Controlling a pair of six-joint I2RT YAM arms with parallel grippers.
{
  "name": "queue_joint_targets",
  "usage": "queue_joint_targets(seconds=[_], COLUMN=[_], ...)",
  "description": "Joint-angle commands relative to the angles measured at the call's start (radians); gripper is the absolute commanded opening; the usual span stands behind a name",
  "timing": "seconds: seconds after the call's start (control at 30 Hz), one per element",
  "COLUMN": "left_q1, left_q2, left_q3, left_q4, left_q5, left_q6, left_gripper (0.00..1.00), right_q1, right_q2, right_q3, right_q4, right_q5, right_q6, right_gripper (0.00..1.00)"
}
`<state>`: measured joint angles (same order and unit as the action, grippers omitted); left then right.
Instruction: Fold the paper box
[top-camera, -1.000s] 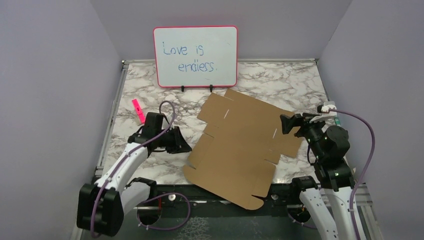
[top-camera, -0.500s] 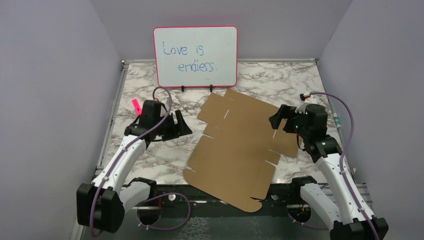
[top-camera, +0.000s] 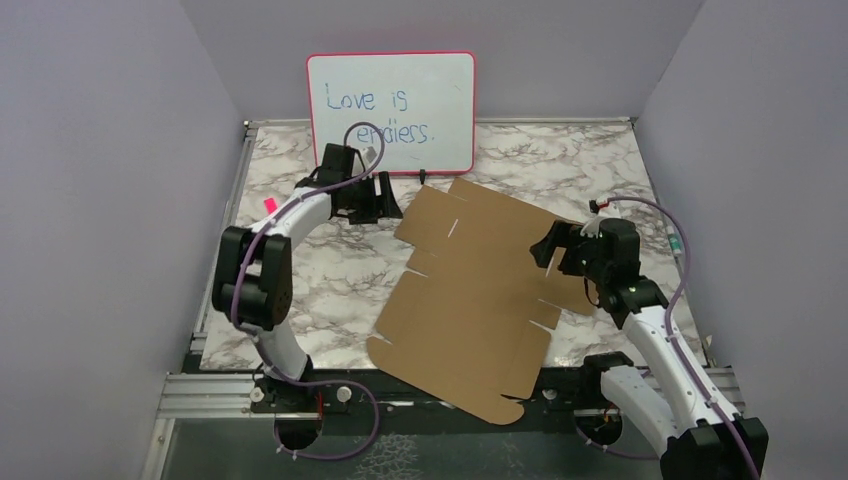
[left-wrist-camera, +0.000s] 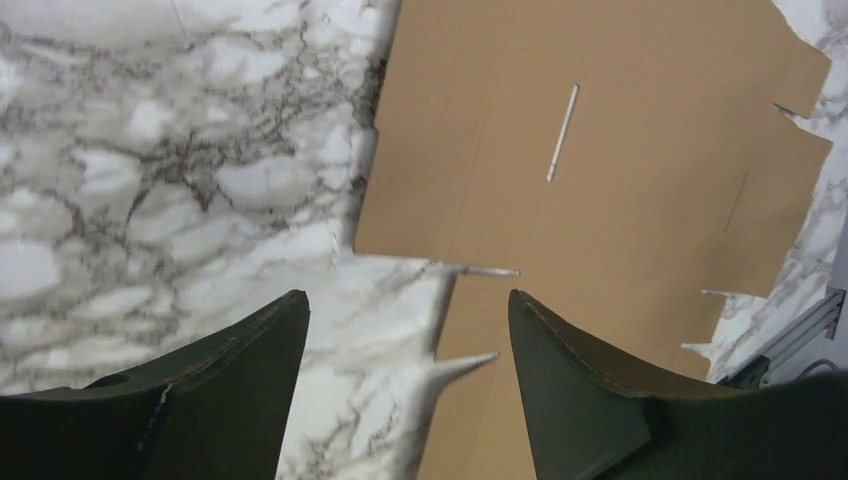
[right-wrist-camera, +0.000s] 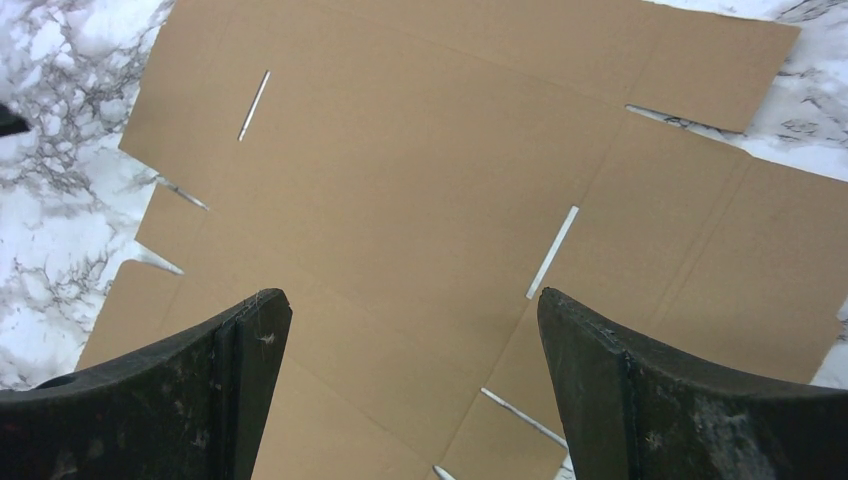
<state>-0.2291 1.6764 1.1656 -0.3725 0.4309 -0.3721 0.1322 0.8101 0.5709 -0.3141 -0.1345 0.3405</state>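
box: flat, near corner past table edge | left gripper: apart, empty, by far-left flap | right gripper: apart, empty, over right side | pink thing: mostly hidden by left arm

Marble table with flat paper box, whiteboard, pink item

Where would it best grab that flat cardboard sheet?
Likely the paper box by its far-left flap, coming from the left, where the open left end effector hovers. The sheet lies flat, so only a free outer edge offers anything to pinch.
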Motion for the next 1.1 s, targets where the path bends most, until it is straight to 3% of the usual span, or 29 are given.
queue_joint_targets(seconds=[0.0, 0.3, 0.63, 0.9, 1.07], left_q1=[0.005, 0.006, -0.012, -0.027, -0.010], left_q2=[0.171, 0.403, 0.507, 0.487, 0.409], left_q3=[0.130, 0.297, 0.350, 0.317, 0.256], left_q4=[0.034, 0.034, 0.034, 0.032, 0.030], left_q5=[0.074, 0.135, 0.219, 0.218, 0.187], left_q6=[0.058, 0.081, 0.082, 0.089, 0.089], left_gripper=[0.71, 0.61, 0.50, 0.22, 0.10], right_q1=[0.008, 0.007, 0.007, 0.008, 0.008], right_q2=[-0.014, -0.004, 0.031, 0.032, 0.013], right_q3=[-0.054, -0.113, -0.135, -0.134, -0.128], right_q4=[0.112, 0.164, 0.214, 0.210, 0.185], right_q5=[-0.056, -0.054, -0.068, -0.074, -0.074], right_q6=[0.005, 0.006, 0.008, 0.014, 0.010], right_gripper=[1.00, 1.00, 1.00, 1.00, 1.00])
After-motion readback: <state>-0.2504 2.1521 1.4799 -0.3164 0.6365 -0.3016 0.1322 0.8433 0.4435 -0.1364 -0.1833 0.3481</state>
